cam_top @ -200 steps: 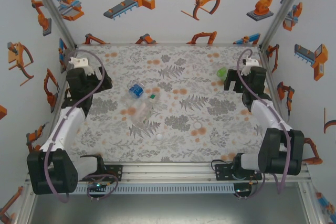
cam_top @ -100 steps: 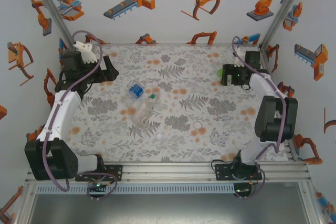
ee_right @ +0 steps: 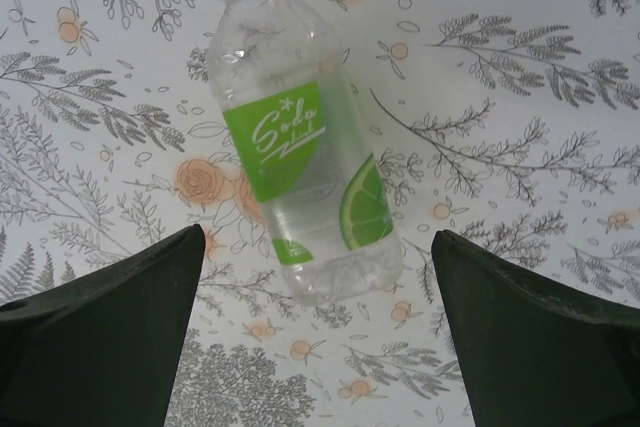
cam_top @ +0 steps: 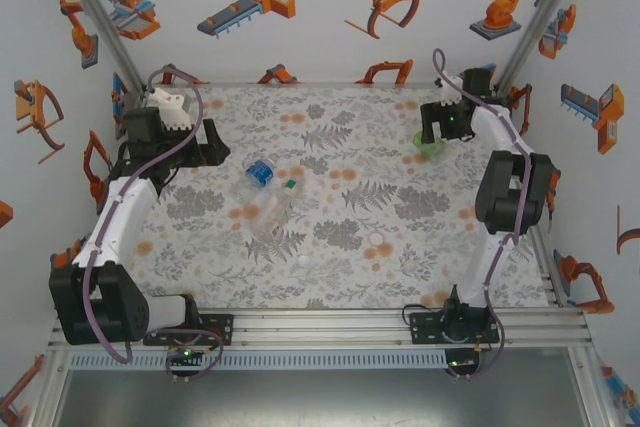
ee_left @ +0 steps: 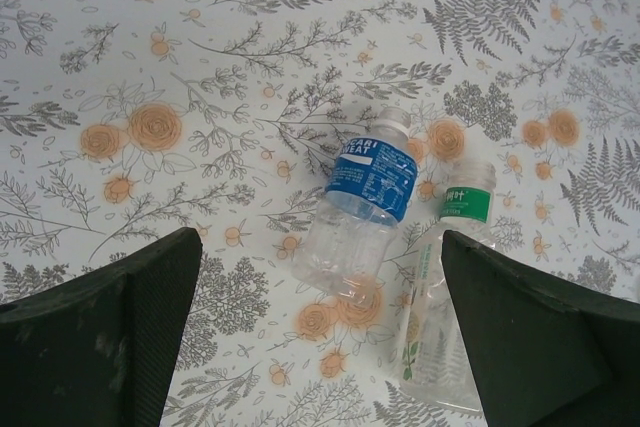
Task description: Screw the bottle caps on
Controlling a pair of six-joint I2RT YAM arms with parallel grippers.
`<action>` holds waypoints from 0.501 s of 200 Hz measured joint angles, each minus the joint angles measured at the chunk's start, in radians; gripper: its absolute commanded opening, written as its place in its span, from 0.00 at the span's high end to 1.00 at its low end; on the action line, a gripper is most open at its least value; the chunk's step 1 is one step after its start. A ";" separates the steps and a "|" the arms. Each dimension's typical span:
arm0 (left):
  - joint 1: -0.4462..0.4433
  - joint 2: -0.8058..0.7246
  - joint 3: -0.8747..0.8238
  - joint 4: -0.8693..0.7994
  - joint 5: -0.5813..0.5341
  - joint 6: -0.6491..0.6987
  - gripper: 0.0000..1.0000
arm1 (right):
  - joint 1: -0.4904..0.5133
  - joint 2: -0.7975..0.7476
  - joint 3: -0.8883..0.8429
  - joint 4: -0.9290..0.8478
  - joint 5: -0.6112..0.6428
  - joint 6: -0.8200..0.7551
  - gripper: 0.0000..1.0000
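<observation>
Over the floral tabletop (cam_top: 340, 117) we held both hands wide and empty. The left hand (ee_left: 320, 239) was off to the left of the blue-label bottle (ee_left: 365, 197) and the slim clear bottle (ee_left: 440, 297) just beside it, the right hand (ee_right: 318, 235) above the lime soda bottle (ee_right: 300, 167) — probably to straddle them. All three lay on their sides. One white cap (cam_top: 376, 239) and another white cap (cam_top: 303, 260) waited nearer the bases — apart from the bottles.

L gripper (ee_left: 318, 239): jaws spread wide, gap free. Just ahead, blue-label bottle (ee_left: 365, 197) lies on its side. Slim bottle (ee_left: 445, 287) is just beside it, ahead of the right-hand finger. Ahead-left: bare table (ee_left: 150, 47), free pass. R gripper (ee_right: 318, 232): jaws wide, green-label bottle (ee_right: 300, 177) in line w/ gap, table bare either side. Near beyond it: more bare table.
</observation>
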 measured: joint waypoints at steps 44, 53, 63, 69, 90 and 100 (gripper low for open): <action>0.000 -0.011 0.000 0.011 0.008 0.002 0.03 | 0.034 0.103 0.104 -0.039 0.004 -0.027 0.18; 0.000 -0.012 0.000 0.011 0.008 0.002 0.03 | 0.042 0.124 0.126 -0.048 0.005 -0.031 0.18; 0.000 -0.013 -0.001 0.011 0.010 0.002 0.03 | 0.051 0.148 0.152 -0.052 0.005 -0.035 0.19; 0.000 -0.015 -0.001 0.011 0.011 0.002 0.03 | 0.056 0.162 0.166 -0.052 0.005 -0.038 0.19; 0.000 -0.021 -0.004 0.012 0.012 0.002 0.03 | 0.070 0.200 0.197 -0.061 0.015 -0.042 0.23; 0.000 -0.023 -0.005 0.012 0.013 0.002 0.03 | 0.076 0.216 0.209 -0.065 0.022 -0.043 0.26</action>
